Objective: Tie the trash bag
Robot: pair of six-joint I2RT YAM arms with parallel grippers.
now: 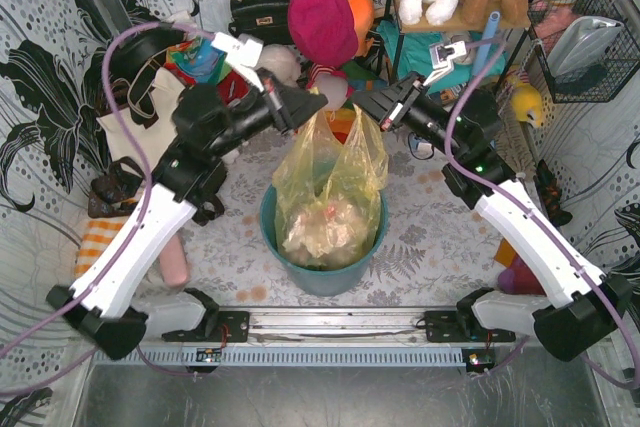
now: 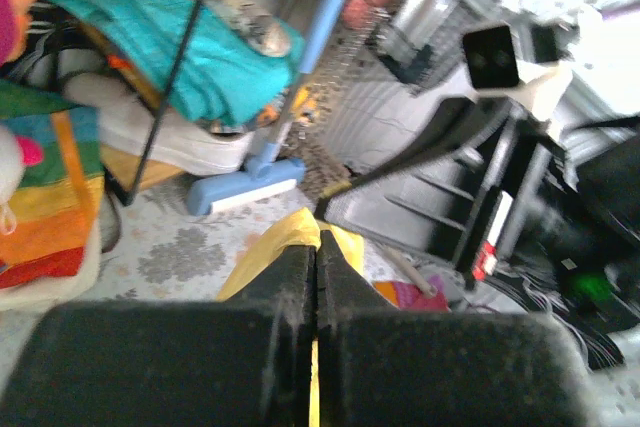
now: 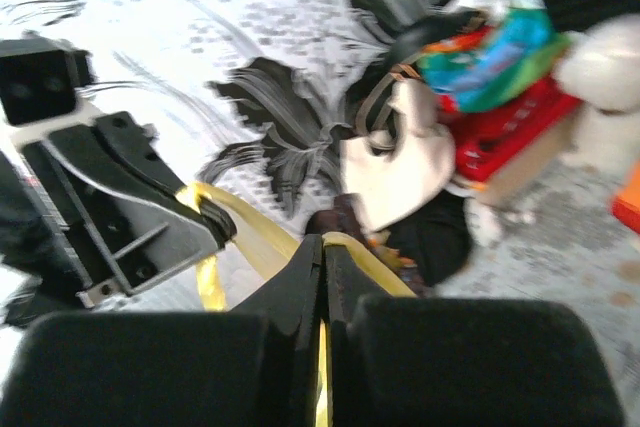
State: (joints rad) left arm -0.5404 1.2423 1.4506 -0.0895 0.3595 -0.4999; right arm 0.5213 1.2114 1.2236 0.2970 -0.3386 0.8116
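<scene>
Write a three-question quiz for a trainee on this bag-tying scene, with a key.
1. True or false: the left gripper and the right gripper are each shut on a top flap of the trash bag.
2. The trash bag sits inside: A) a teal bin; B) a canvas tote; C) a wire basket.
3. Fill in: through the bag's plastic shows crumpled white ____.
Key: 1 true; 2 A; 3 paper.
</scene>
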